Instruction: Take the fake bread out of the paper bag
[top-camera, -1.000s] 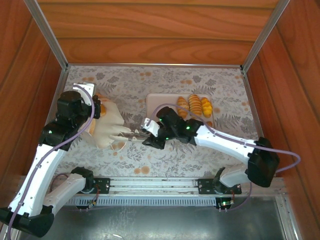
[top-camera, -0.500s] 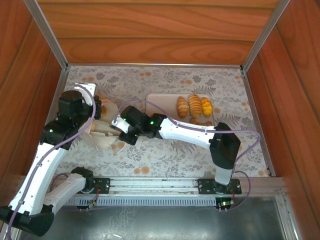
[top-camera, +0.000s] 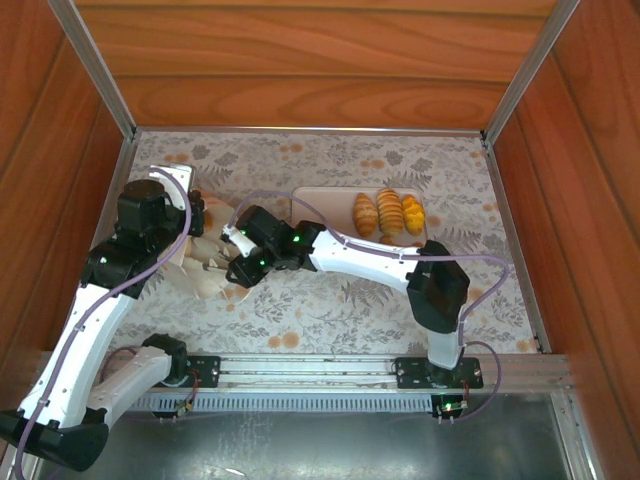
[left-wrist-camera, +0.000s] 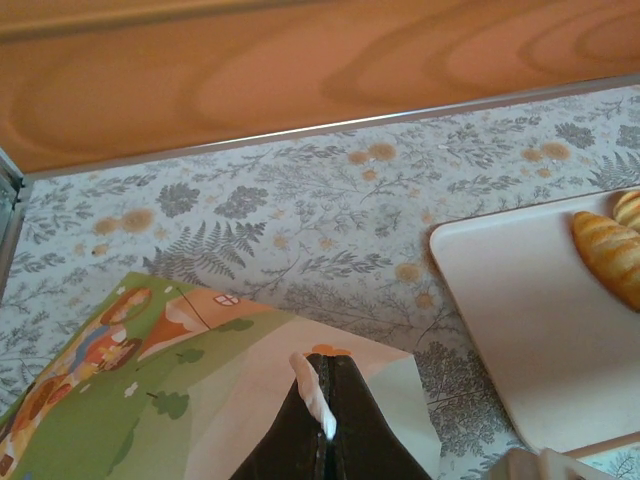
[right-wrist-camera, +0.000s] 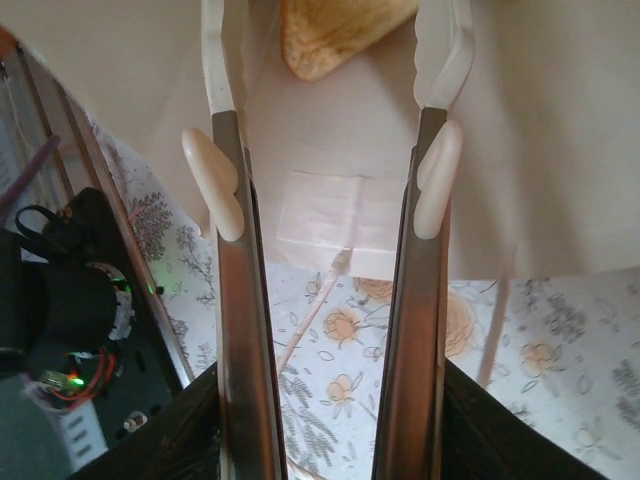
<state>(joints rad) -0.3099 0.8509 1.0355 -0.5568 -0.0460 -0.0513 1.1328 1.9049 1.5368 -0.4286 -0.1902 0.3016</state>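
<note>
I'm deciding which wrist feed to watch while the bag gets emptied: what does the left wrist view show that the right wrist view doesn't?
Left wrist: the paper bag's printed green face, the left end effector shut on a pale strip of it, and the tray holding bread rolls.
Right wrist: the right end effector open at the bag's mouth, a bread piece between its tips.
Both: the paper bag and the floral tablecloth.
</note>
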